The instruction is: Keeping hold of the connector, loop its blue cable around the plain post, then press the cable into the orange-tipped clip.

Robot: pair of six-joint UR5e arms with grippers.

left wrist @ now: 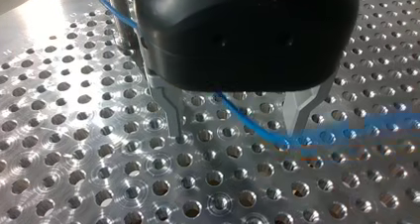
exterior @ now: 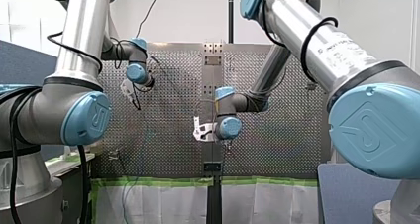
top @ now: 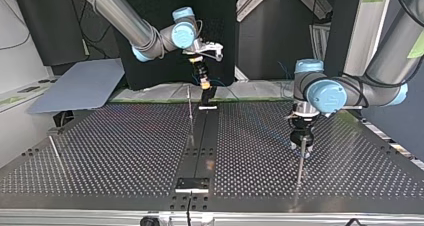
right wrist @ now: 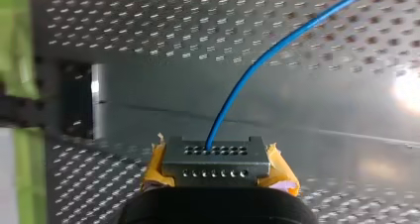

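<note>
Right hand is clamping the connector between its yellow pads, well away from the post and hanging above the worktop — probably anchoring the blue cable so it's staying taut for routing. Left hand is pointing straight down just beside the post, metal fingers apart, tips nearly touching the worktop, cable running between them — looks like it's straddling the cable to steer the loop. Clip isn't showing clearly.

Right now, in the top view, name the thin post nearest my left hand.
The post at the view's right, right by my left hand; the centre post and the far-left post stand well away.
</note>
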